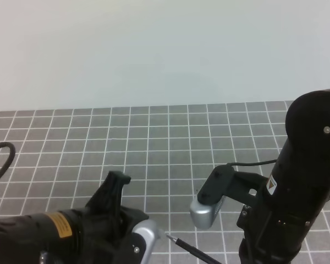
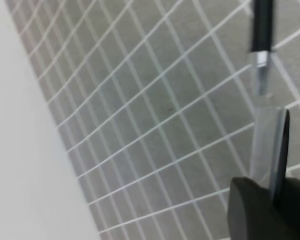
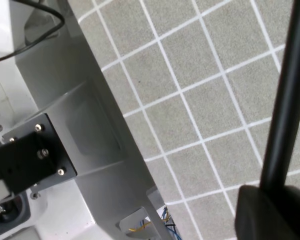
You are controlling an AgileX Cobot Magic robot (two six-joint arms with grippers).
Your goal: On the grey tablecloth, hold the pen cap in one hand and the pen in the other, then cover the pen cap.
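The grey tablecloth [image 1: 154, 137] with its white grid covers the table. In the left wrist view my left gripper [image 2: 272, 200] is shut on the pen cap [image 2: 270, 145], a greyish tube with a dark clip that sticks up out of the black fingers [image 2: 255, 215]. The pen [image 2: 262, 30] comes in from above and its silver tip meets the cap's open end. In the right wrist view my right gripper [image 3: 272, 200] is shut on the black pen [image 3: 287, 100]. The high view shows the pen [image 1: 190, 248] pointing left towards the left arm; the cap is hidden there.
A black cable [image 1: 0, 159] loops above the cloth at the far left. The left arm's silver camera housing [image 1: 146, 239] and the right arm's [image 1: 206, 212] sit close together. My own grey body fills the left of the right wrist view. A pale wall [image 1: 154, 49] stands behind.
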